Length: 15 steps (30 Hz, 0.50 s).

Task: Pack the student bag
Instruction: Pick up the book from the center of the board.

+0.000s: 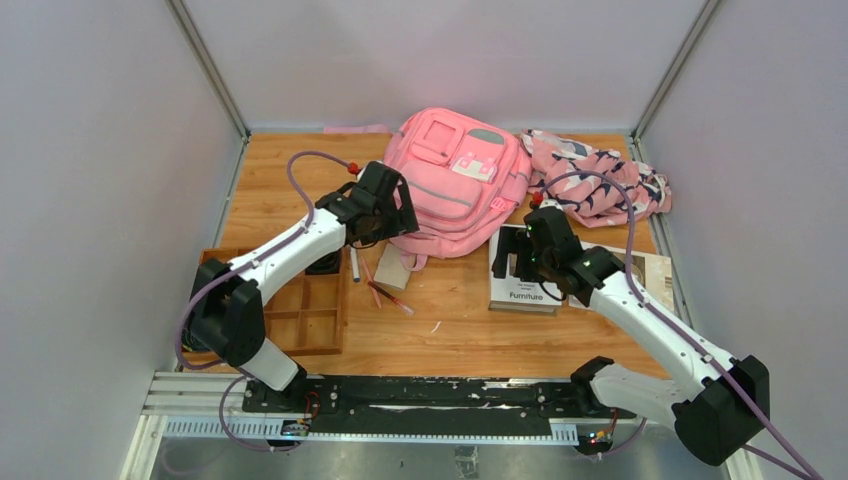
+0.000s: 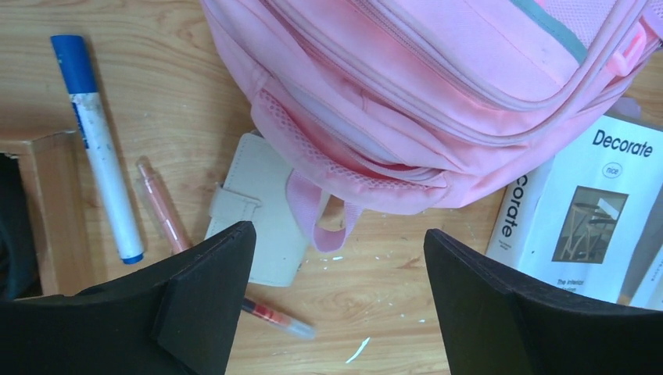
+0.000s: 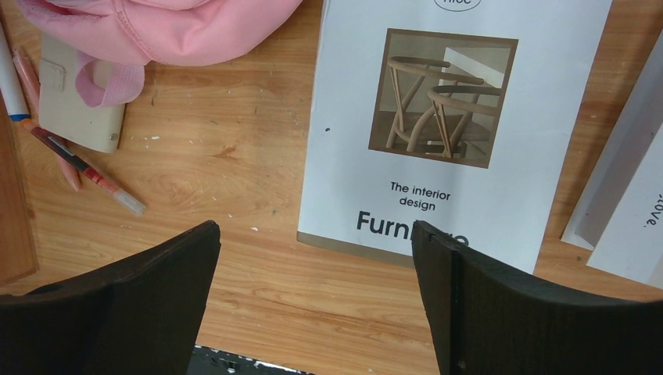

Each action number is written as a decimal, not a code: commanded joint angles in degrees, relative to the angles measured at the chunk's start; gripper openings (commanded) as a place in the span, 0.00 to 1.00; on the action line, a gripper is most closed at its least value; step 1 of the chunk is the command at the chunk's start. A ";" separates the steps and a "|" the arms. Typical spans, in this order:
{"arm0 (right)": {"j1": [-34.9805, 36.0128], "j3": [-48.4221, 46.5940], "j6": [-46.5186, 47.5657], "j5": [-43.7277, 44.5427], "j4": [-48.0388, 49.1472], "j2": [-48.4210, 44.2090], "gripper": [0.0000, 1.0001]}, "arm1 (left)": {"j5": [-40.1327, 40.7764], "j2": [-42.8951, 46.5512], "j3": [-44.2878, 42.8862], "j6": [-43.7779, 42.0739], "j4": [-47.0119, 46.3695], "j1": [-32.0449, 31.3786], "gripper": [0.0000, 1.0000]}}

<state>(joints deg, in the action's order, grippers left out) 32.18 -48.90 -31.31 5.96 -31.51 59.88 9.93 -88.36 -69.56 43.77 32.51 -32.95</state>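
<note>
REMOTE RIG, PACKING TABLE: I hold the left hand (image 2: 338, 234) over the near end of the student bag (image 2: 438, 70), its fingers wide apart and gripping nothing. The bag lies flat at the back-centre of the table (image 1: 450, 320), front pockets up and carry loop (image 2: 301, 205) pointing toward the arms. I judge that this is the end to open before anything goes in. From the wrist view I cannot tell whether the main zip is already parted. The right hand (image 3: 314, 230), also spread and empty, hangs above the near edge of a white furniture book (image 3: 438, 117) just beside the bag, probably the first thing to load. A beige notebook (image 2: 262, 226) sits against the bag's edge. A blue-capped marker (image 2: 102, 164) and two pens (image 2: 160, 205) lie loose between the bag and the wooden tray (image 1: 310, 310).
</note>
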 commanded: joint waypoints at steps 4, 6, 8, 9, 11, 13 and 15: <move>0.86 1.42 -0.75 0.31 -1.01 -2.08 0.96 | -2.76 -3.54 -2.16 5.77 -4.60 1.39 0.82; 0.86 1.97 -0.94 0.38 -1.06 -2.82 0.96 | -3.97 -5.50 -2.80 6.46 -5.68 1.79 0.82; 0.84 2.21 -1.27 0.38 -1.01 -3.25 0.96 | -4.59 -7.85 -4.58 7.18 -5.66 2.03 0.81; 0.86 2.15 -1.28 0.24 -1.01 -3.32 0.96 | -4.59 -9.10 -5.89 7.36 -4.54 2.06 0.81; 0.83 1.95 -1.33 -0.02 -1.36 -3.32 0.96 | -4.10 -10.72 -7.84 7.38 -2.99 2.02 0.80; 0.95 2.04 -1.21 0.14 -1.74 -3.56 0.96 | -3.10 -11.44 -8.46 7.38 -2.67 2.08 0.79; 0.92 2.27 -1.17 0.41 -2.08 -4.00 0.96 | -2.81 -11.63 -8.34 7.38 -2.75 2.33 0.78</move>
<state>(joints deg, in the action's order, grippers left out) 32.27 -47.27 -31.94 5.98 -31.75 57.30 6.46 -99.72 -76.18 50.13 29.21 -31.18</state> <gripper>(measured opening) 0.962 0.784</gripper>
